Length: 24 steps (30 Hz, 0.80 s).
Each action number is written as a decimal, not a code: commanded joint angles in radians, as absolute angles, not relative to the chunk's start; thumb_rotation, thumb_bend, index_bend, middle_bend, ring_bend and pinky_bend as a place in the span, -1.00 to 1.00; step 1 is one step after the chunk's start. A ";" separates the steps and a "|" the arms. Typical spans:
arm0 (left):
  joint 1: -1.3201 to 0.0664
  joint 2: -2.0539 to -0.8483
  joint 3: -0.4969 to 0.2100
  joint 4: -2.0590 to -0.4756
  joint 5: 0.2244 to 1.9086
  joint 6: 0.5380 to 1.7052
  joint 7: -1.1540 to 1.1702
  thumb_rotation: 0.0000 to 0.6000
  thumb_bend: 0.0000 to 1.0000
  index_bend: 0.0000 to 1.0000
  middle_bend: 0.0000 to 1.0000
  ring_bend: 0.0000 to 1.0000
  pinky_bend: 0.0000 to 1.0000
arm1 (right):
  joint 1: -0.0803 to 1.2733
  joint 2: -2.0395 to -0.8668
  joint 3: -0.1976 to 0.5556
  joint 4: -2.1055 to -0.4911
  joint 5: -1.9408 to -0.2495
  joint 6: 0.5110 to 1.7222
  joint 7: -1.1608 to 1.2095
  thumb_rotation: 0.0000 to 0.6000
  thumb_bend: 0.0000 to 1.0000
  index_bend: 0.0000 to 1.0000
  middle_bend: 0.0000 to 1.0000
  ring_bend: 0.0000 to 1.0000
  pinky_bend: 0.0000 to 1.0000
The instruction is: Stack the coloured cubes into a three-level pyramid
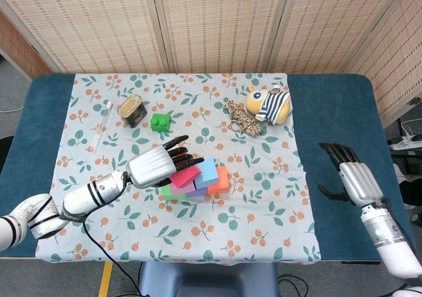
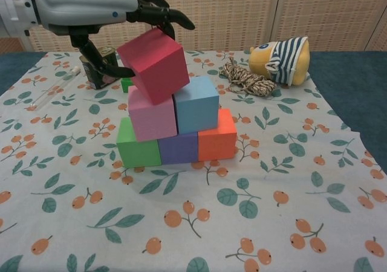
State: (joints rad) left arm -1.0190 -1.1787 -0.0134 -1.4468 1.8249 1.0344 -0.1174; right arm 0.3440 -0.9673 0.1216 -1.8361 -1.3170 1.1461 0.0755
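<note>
The left hand (image 2: 91, 9) reaches in from the upper left of the chest view, with its silver back facing up and its dark fingers (image 2: 163, 15) curved over the top of the red cube (image 2: 154, 65). The thumb comes up from below, so the hand holds the red cube between thumb and fingers. The red cube is tilted, with one corner down on the pink cube (image 2: 151, 118) and the blue cube (image 2: 196, 106).

The pile sits in the middle left of the chest view. At the bottom a green cube (image 2: 136, 148), a purple cube (image 2: 178, 148) and an orange cube (image 2: 217, 136) stand side by side in a row, touching. The pink and blue cubes sit on top of them, side by side.

The right hand (image 1: 349, 177) is held at the right edge of the head view above the blue table (image 1: 336, 112), well apart from the cubes. Its fingers are spread and it holds nothing.

No writing can be read on the cubes.
</note>
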 commanded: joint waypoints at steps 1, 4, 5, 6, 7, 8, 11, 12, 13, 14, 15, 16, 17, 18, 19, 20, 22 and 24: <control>-1.019 -1.180 -0.013 -1.445 1.823 1.034 -0.124 1.00 -0.23 -1.00 -0.46 -0.63 -0.91 | 0.342 -0.966 0.123 -1.837 -1.317 1.149 0.077 1.00 -0.62 -1.00 -0.87 -1.00 -0.92; -1.020 -1.178 -0.011 -1.447 1.824 1.033 -0.129 1.00 -0.25 -1.00 -0.62 -0.68 -0.91 | 0.341 -0.964 0.124 -1.837 -1.316 1.151 0.079 1.00 -0.62 -1.00 -0.87 -1.00 -0.92; -1.021 -1.176 -0.009 -1.451 1.827 1.034 -0.130 1.00 -0.26 -1.00 -0.69 -0.70 -0.91 | 0.341 -0.964 0.124 -1.837 -1.316 1.151 0.079 1.00 -0.62 -1.00 -0.87 -1.00 -0.92; -1.021 -1.175 -0.007 -1.454 1.829 1.034 -0.132 1.00 -0.26 -1.00 -0.73 -0.71 -0.91 | 0.341 -0.964 0.124 -1.837 -1.316 1.151 0.079 1.00 -0.62 -1.00 -0.87 -1.00 -0.92; -1.022 -1.174 -0.007 -1.456 1.831 1.035 -0.133 1.00 -0.27 -1.00 -0.76 -0.72 -0.91 | 0.341 -0.964 0.124 -1.837 -1.316 1.150 0.079 1.00 -0.62 -1.00 -0.87 -1.00 -0.92; -1.022 -1.174 -0.006 -1.459 1.833 1.035 -0.133 1.00 -0.27 -1.00 -0.79 -0.72 -0.91 | 0.341 -0.964 0.124 -1.837 -1.316 1.150 0.079 1.00 -0.62 -1.00 -0.87 -1.00 -0.92; -1.023 -1.174 -0.006 -1.464 1.835 1.036 -0.136 1.00 -0.27 -1.00 -0.87 -0.75 -0.91 | 0.342 -0.966 0.125 -1.836 -1.315 1.148 0.081 1.00 -0.62 -1.00 -0.87 -1.00 -0.92; -1.023 -1.174 -0.006 -1.464 1.835 1.037 -0.136 1.00 -0.27 -1.00 -0.88 -0.75 -0.91 | 0.342 -0.966 0.125 -1.836 -1.315 1.148 0.081 1.00 -0.62 -1.00 -0.87 -1.00 -0.92; -1.023 -1.175 -0.006 -1.464 1.835 1.037 -0.136 1.00 -0.27 -1.00 -0.90 -0.75 -0.91 | 0.342 -0.966 0.125 -1.836 -1.315 1.148 0.081 1.00 -0.62 -1.00 -0.87 -1.00 -0.92; -1.023 -1.175 -0.006 -1.464 1.834 1.037 -0.136 1.00 -0.27 -1.00 -0.91 -0.76 -0.91 | 0.342 -0.966 0.125 -1.836 -1.315 1.147 0.081 1.00 -0.62 -1.00 -0.87 -1.00 -0.92; -1.023 -1.176 -0.007 -1.462 1.833 1.038 -0.135 1.00 -0.27 -1.00 -0.92 -0.76 -0.91 | 0.341 -0.966 0.125 -1.836 -1.315 1.147 0.081 1.00 -0.62 -1.00 -0.87 -1.00 -0.92; -1.022 -1.177 -0.011 -1.460 1.828 1.043 -0.139 1.00 -0.27 -1.00 -0.94 -0.77 -0.91 | 0.340 -0.965 0.125 -1.834 -1.312 1.148 0.083 1.00 -0.62 -1.00 -0.87 -1.00 -0.92; -1.021 -1.177 -0.012 -1.459 1.828 1.048 -0.145 1.00 -0.27 -1.00 -0.95 -0.78 -0.91 | 0.339 -0.964 0.126 -1.833 -1.312 1.149 0.084 1.00 -0.62 -1.00 -0.87 -1.00 -0.92; -1.020 -1.177 -0.013 -1.458 1.830 1.054 -0.149 1.00 -0.27 -1.00 -0.96 -0.79 -0.91 | 0.339 -0.964 0.126 -1.832 -1.312 1.150 0.085 1.00 -0.62 -1.00 -0.87 -1.00 -0.92; -1.017 -1.177 -0.015 -1.457 1.831 1.065 -0.157 1.00 -0.27 -1.00 -0.97 -0.79 -0.90 | 0.339 -0.963 0.127 -1.832 -1.313 1.150 0.086 1.00 -0.62 -1.00 -0.87 -1.00 -0.92; -1.016 -1.176 -0.016 -1.456 1.833 1.073 -0.163 1.00 -0.27 -1.00 -0.98 -0.80 -0.90 | 0.339 -0.963 0.127 -1.831 -1.313 1.151 0.087 1.00 -0.62 -1.00 -0.87 -1.00 -0.92; -1.010 -1.173 -0.018 -1.456 1.834 1.094 -0.182 1.00 -0.27 -1.00 -0.99 -0.81 -0.90 | 0.339 -0.964 0.128 -1.831 -1.314 1.150 0.086 1.00 -0.62 -1.00 -0.87 -1.00 -0.92; -1.003 -1.166 -0.020 -1.459 1.833 1.115 -0.206 1.00 -0.27 -1.00 -1.00 -0.83 -0.89 | 0.340 -0.964 0.128 -1.830 -1.313 1.149 0.084 1.00 -0.62 -1.00 -0.87 -1.00 -0.92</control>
